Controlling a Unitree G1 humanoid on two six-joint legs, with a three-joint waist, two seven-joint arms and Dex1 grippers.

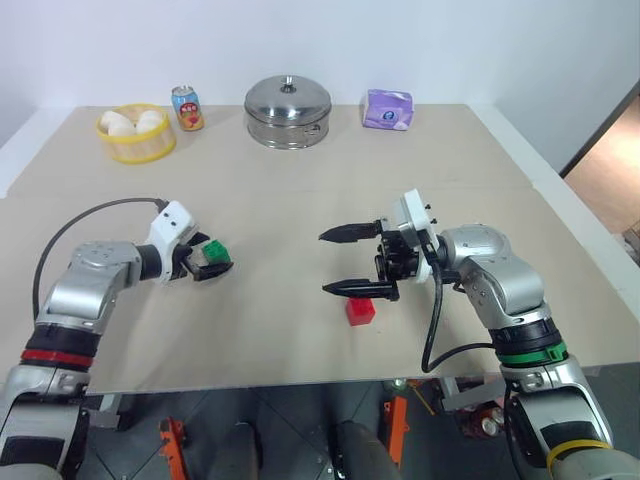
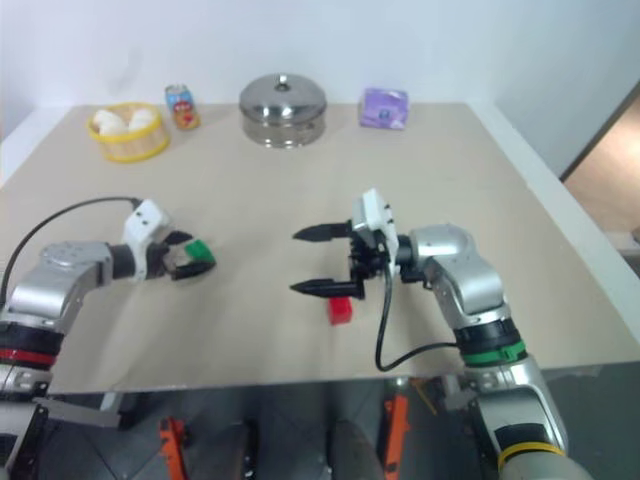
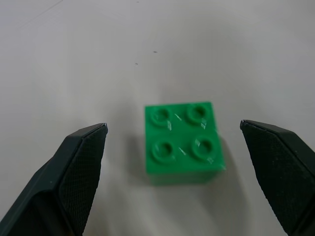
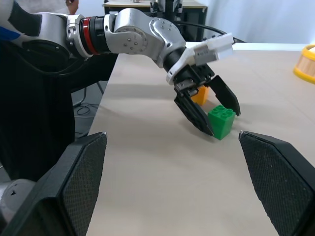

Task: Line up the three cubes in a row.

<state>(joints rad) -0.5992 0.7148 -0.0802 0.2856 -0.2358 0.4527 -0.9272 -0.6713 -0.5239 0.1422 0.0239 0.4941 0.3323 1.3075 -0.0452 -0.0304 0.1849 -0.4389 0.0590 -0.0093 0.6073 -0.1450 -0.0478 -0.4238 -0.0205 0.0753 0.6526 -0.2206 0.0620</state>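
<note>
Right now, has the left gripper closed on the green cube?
No, the left gripper is open, its fingers apart on either side of the green cube.

There are 3 cubes: 1 green cube (image 1: 216,251), 1 red cube (image 1: 360,310) and 1 orange cube (image 4: 200,95), the last partly hidden behind a gripper. There are 2 grippers: the left gripper (image 1: 205,259) and the right gripper (image 1: 342,262), each with 2 black fingers. At the far edge of the surface (image 1: 300,200) stand 1 can (image 1: 187,107), 1 lidded steel pot (image 1: 288,111), 1 purple tissue pack (image 1: 387,109) and 1 yellow basket (image 1: 135,134). The basket holds white round things, at least 3; an exact count cannot be made.
</note>
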